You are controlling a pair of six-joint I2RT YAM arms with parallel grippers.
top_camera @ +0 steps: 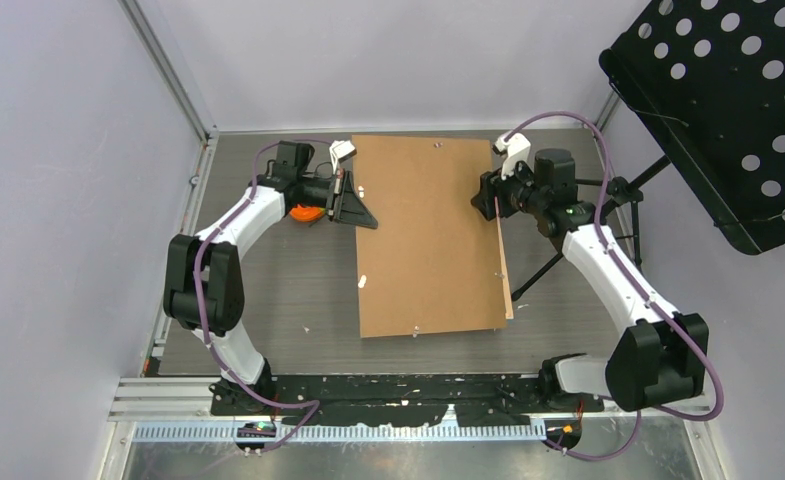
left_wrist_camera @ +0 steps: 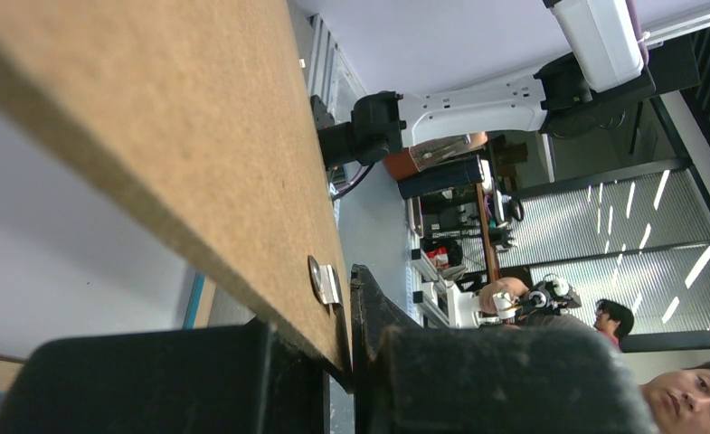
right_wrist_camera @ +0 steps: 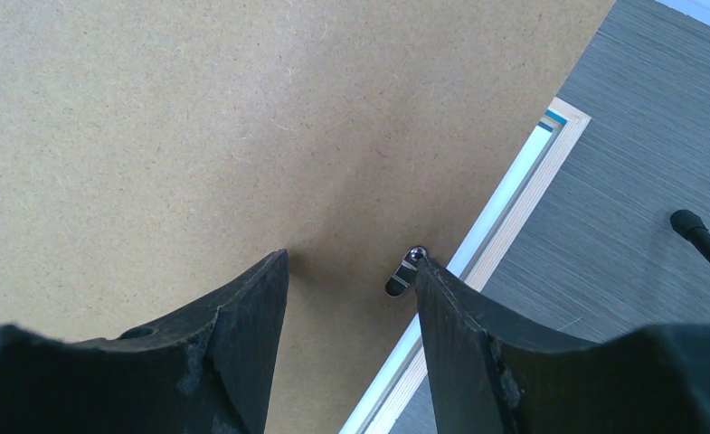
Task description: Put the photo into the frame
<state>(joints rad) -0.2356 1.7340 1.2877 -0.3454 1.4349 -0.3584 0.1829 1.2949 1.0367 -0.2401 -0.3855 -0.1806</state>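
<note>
Overhead, we see a dark grey wood-grain table walled in pale panels, with a black perforated panel jutting in at the far right. A plain brown backing board fills the middle of the table, its long axis running from the arms' side straight away toward the far wall.

Under the board lies the frame, lined up the same way, long side near to far. Only a strip of it shows, along the board's right edge: light wood facing up, with a pale band and a sliver of blue beside it in the right wrist view. We cannot tell whether the board sits down inside the frame or merely rests on it.

At the board's far left edge, the left gripper is clamped tight on that edge, the board sandwiched between its fingers, with a small metal tab just beside them. Across from it, the right gripper hangs over the board's right edge, fingers parted and holding nothing. Its right fingertip touches a small metal turn clip. A small orange object peeks out beneath the left wrist.
</note>
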